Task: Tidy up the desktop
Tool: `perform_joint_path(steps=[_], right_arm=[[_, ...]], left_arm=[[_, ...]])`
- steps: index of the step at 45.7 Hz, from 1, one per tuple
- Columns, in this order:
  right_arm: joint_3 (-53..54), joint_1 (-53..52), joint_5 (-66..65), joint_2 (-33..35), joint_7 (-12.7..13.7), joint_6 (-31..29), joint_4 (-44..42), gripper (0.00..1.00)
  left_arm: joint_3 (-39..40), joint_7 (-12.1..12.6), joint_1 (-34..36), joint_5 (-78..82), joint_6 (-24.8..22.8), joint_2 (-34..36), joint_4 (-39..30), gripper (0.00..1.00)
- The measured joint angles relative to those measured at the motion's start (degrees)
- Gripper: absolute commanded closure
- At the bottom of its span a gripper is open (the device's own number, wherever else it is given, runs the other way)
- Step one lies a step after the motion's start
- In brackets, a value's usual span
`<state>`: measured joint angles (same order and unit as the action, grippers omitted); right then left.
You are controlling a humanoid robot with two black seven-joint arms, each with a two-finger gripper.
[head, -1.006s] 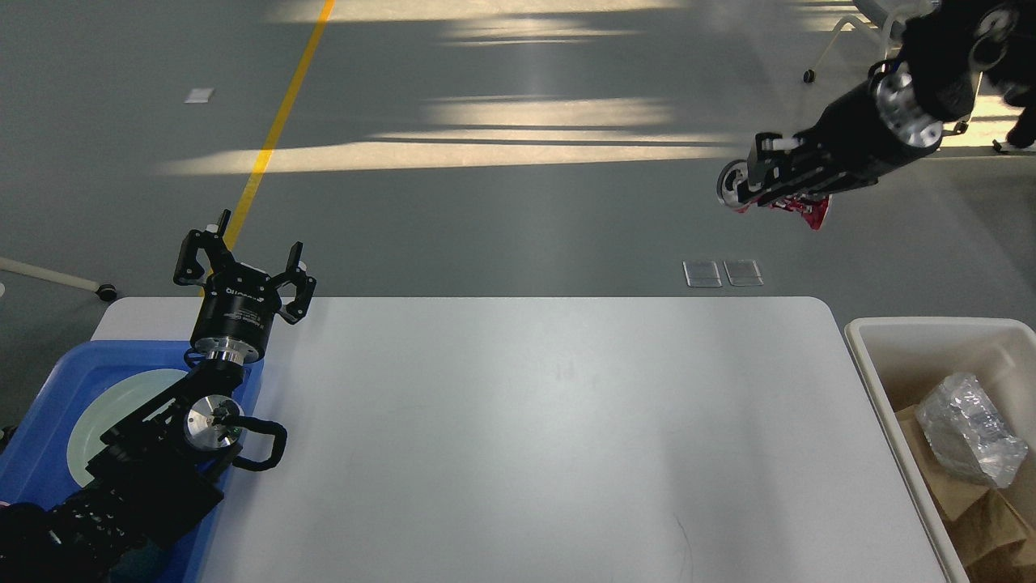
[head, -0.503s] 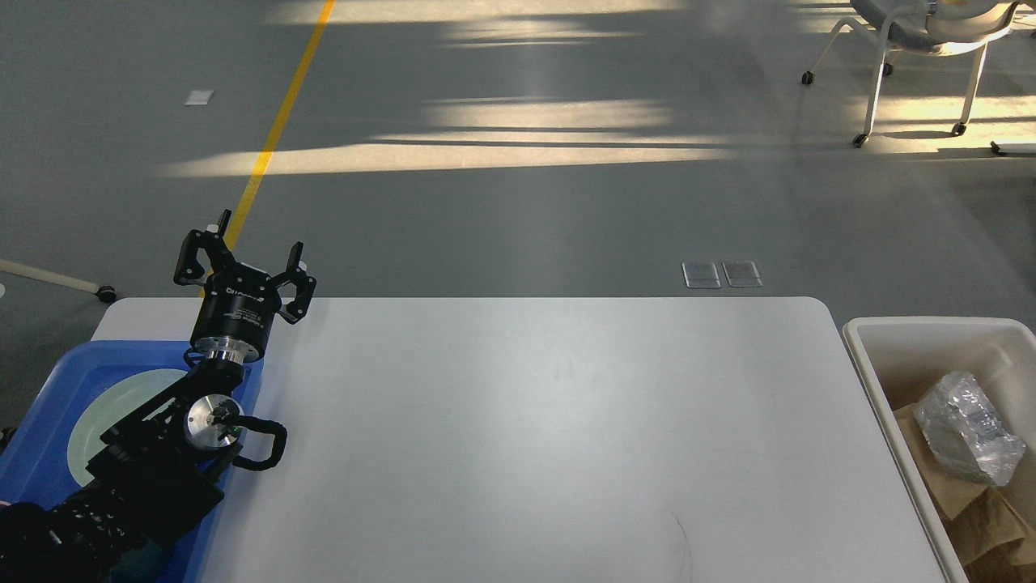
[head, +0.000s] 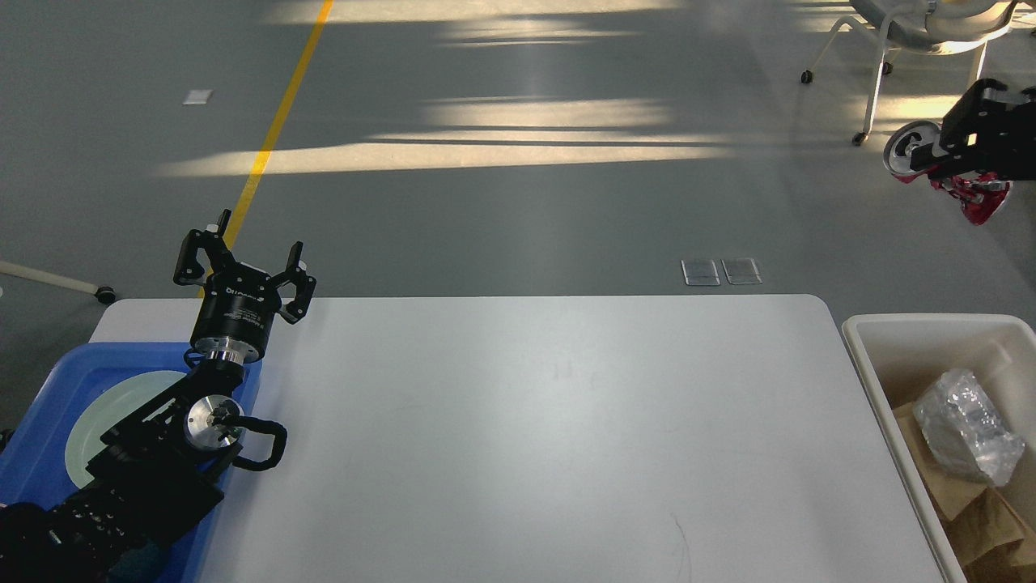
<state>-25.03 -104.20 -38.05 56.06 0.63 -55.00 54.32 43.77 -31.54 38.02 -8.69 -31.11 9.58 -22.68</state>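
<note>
The white desktop (head: 550, 421) fills the lower middle of the head view, and its surface is bare. High above the floor at the far right, beyond the desktop, my right gripper (head: 943, 158) is shut on a crushed red can (head: 981, 202) with a silver end. Over the desktop's far left corner my left gripper (head: 243, 261) points forward, about level. It is open, with nothing between its fingers.
A blue tray (head: 40, 380) holding a pale round plate (head: 101, 413) lies under my left arm at the left edge. An off-white bin (head: 859, 340) at the right holds crumpled clear plastic (head: 967, 429) and brown paper (head: 979, 518). A chair (head: 931, 24) stands far back right.
My right arm held the red can at upper right, left the view half a second ago, and now shows again at the right edge. The left arm has not moved.
</note>
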Motion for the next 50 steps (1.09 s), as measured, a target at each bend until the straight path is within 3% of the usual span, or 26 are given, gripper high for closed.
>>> perform_joint_path(steps=[6, 11, 16, 22, 25, 38, 50], right_arm=[[-0.03, 10.07, -1.67, -0.13, 0.00, 0.65, -4.36, 0.74], [-0.03, 17.73, -1.98, -0.26, -0.03, 4.82, -6.78, 0.69], [-0.03, 24.65, -2.01, -0.76, -0.03, 10.35, -8.95, 0.55], [0.02, 31.34, -1.67, -2.75, -0.03, 16.77, -11.84, 0.31], [0.06, 33.47, -1.39, -4.22, -0.03, 19.10, -13.14, 0.00], [-0.11, 38.65, -1.23, -7.93, -0.01, 21.76, -16.89, 0.00], [1.19, 35.18, 0.30, -10.23, 0.01, 21.67, -16.31, 0.00]], left_arm=[[0.00, 0.00, 0.00, -0.01, 0.00, 0.00, 0.00, 0.04], [0.00, 0.00, 0.00, -0.01, 0.00, 0.00, 0.00, 0.04], [0.00, 0.00, 0.00, 0.00, 0.00, 0.00, 0.00, 0.04], [0.00, 0.00, 0.00, 0.00, 0.00, 0.00, 0.00, 0.04], [0.00, 0.00, 0.00, -0.01, 0.00, 0.00, 0.00, 0.04], [0.00, 0.00, -0.01, -0.01, 0.00, 0.00, 0.00, 0.04], [0.00, 0.00, -0.03, 0.00, 0.00, 0.00, 0.00, 0.04]])
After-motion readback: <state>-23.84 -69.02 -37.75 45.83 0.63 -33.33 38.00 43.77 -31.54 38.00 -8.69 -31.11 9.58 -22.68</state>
